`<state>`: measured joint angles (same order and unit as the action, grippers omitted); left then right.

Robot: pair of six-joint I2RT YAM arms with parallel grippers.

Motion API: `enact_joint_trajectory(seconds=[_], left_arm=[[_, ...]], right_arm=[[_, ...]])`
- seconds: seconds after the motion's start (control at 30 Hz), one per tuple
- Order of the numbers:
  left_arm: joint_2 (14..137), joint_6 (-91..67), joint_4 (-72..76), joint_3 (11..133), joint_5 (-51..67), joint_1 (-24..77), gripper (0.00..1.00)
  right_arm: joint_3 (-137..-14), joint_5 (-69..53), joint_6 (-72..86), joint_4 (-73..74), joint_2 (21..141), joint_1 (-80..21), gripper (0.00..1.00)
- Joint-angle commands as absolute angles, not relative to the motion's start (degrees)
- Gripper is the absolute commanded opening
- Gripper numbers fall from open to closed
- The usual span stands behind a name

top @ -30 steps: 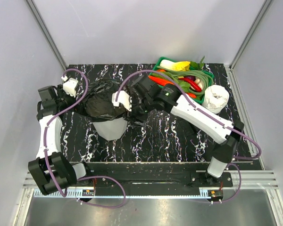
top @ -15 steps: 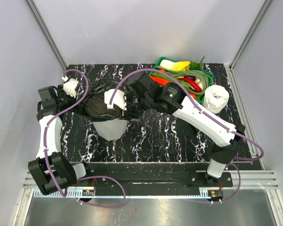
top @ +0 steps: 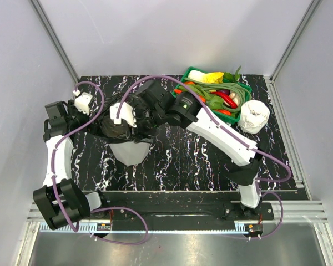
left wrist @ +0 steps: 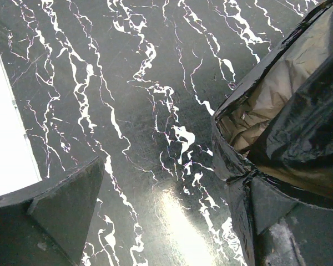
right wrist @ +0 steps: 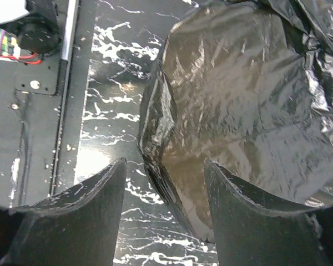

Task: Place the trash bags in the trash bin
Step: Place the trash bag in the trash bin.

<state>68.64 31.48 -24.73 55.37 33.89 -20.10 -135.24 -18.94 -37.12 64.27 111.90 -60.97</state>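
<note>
While bags (right wrist: pixel 250 100) line bin (top: pixel 130 152), R gripper (right wrist: pixel 165 166) jaws apart

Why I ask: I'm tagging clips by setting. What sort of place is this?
Probably a lab test cell: plain grey walls, aluminium framing, a marbled table with staged props, the trash bin and vegetable tray.

- I can't read any words or numbers in any of my views.
- Two tiny stickers (top: pixel 102 225) at the bottom of the top view are too small to read.
</note>
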Motion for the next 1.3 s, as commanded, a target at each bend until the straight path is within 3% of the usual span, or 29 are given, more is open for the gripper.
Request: enact_joint_trajectory(seconds=[0.0, 0.57, 0.9, 1.1, 1.27], left_arm=[[67.6, 32.5, -24.7, 58.3, 34.8, -20.0, 0.99], [67.3, 33.5, -24.9, 58.5, 35.4, -20.0, 0.99], [67.1, 33.0, -25.0, 58.6, 35.6, -20.0, 0.99], [67.2, 32.7, -25.7, 59.7, 35.9, -20.0, 0.99], [67.4, 31.6, -25.8, 60.6, 35.7, -20.0, 0.99]], right_arm=[[-140.6, -25.5, -34.2, 65.7, 113.5, -61.4, 0.62], [-143.9, -27.4, -31.6, 65.0, 118.3, -61.4, 0.52], [-143.9, -25.0, -31.5, 64.1, 117.1, -61.9, 0.17], [-140.7, -24.5, -32.2, 64.7, 115.7, -61.9, 0.31], [-137.6, -24.3, -32.2, 64.4, 114.4, -62.0, 0.19]])
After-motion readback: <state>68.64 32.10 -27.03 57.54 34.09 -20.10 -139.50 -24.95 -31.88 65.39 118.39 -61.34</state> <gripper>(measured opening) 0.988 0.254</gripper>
